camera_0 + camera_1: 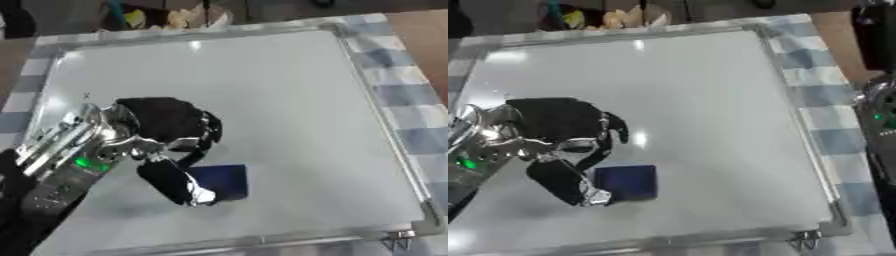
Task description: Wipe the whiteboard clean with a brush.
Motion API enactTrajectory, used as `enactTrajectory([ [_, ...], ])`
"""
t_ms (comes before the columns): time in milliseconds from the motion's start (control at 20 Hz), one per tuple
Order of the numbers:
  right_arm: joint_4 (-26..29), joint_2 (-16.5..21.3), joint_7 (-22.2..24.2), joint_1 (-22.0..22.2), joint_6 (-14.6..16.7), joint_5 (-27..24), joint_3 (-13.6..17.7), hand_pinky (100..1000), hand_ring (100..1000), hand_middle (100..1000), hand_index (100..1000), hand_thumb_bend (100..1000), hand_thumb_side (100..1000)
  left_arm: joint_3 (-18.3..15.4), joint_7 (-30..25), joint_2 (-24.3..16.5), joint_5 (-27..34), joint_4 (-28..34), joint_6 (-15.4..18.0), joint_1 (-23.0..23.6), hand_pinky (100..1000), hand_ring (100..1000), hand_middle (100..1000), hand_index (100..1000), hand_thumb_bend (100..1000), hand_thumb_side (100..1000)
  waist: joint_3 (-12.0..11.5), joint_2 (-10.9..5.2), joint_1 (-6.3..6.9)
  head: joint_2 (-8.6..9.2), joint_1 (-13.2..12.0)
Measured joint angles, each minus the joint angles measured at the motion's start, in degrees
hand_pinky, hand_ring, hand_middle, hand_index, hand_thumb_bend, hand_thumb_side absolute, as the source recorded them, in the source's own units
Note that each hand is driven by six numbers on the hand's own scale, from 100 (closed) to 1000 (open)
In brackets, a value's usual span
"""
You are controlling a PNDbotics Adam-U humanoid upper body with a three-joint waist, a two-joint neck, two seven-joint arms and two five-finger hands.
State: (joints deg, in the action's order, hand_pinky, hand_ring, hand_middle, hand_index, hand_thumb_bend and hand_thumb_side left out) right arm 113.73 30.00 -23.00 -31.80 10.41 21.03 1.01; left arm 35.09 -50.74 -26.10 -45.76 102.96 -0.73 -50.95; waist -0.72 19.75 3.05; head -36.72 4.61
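One whiteboard (280, 100) lies flat on a blue-and-white checked cloth (411, 95), its silver frame running round a surface that shows glare spots and only a tiny faint mark near its left side. One brush (220, 181), a dark blue block, rests on the board's near-middle part. The left hand (171, 125) hovers over it, fingers curled, thumb touching the block's left edge. Part of the right arm (881, 125) shows beside the board; its hand is hidden.
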Motion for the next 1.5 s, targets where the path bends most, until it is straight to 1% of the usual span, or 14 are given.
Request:
enactTrajectory([
  [100,0.0,0.0,0.0,0.0,0.0,0.0,0.0,776,813,753,802,100,901,0.2,0.4,0.4,-0.1,-0.5,0.1,0.0,532,661,765,285,408,757,0.0,0.08,0.0,0.05,0.0],
  [150,0.0,0.0,0.0,0.0,0.0,0.0,0.0,776,813,753,802,100,901,0.3,0.6,0.6,-0.2,-0.8,0.1,0.0,522,651,758,278,415,723,0.1,0.14,0.0,0.09,0.0],
  [250,0.0,0.0,0.0,0.0,0.0,-0.1,0.0,776,813,753,802,100,900,0.6,1.1,0.9,-0.3,-1.2,0.3,0.0,514,646,756,276,424,694,0.1,0.34,0.0,0.22,0.0],
  [450,0.0,0.0,0.0,0.0,0.0,-0.3,0.0,776,813,752,802,100,900,1.1,1.8,1.5,-0.8,-1.8,0.7,0.2,512,645,760,281,439,672,0.3,0.43,0.0,0.58,0.0],
  [700,0.0,0.0,0.0,0.0,0.0,-0.4,0.0,776,812,752,801,100,900,1.8,2.3,1.9,-1.2,-2.2,1.2,0.4,496,627,747,271,432,625,0.3,0.47,0.01,0.62,0.1],
  [900,0.0,0.0,0.0,0.0,0.0,-0.5,0.0,776,812,750,799,100,899,2.1,3.6,2.0,-2.1,-2.5,1.9,0.6,477,611,721,267,414,620,0.3,0.55,0.01,1.04,0.3],
  [1100,0.0,0.0,0.0,0.0,0.0,-0.5,0.0,777,812,750,799,100,899,2.3,5.4,2.5,-3.0,-3.4,2.2,0.8,469,605,701,261,379,622,0.3,0.56,0.01,1.1,0.3],
  [1200,0.0,0.0,0.0,0.0,0.0,-0.5,0.0,777,811,750,799,100,899,2.5,6.1,2.5,-3.2,-4.0,2.3,1.1,466,603,697,260,376,622,0.3,0.56,0.01,1.11,0.4],
  [1350,0.0,0.0,0.0,0.0,0.0,-0.5,0.0,777,811,750,799,100,899,2.5,7.2,2.6,-3.2,-4.8,2.2,1.2,446,584,673,249,348,630,0.3,0.58,0.01,1.12,0.5],
  [1500,0.0,0.0,0.0,0.0,0.0,-0.5,0.0,777,812,749,799,100,899,2.6,8.8,2.9,-3.2,-5.5,1.7,1.7,437,580,684,254,342,626,0.2,0.72,0.01,1.17,0.6],
])
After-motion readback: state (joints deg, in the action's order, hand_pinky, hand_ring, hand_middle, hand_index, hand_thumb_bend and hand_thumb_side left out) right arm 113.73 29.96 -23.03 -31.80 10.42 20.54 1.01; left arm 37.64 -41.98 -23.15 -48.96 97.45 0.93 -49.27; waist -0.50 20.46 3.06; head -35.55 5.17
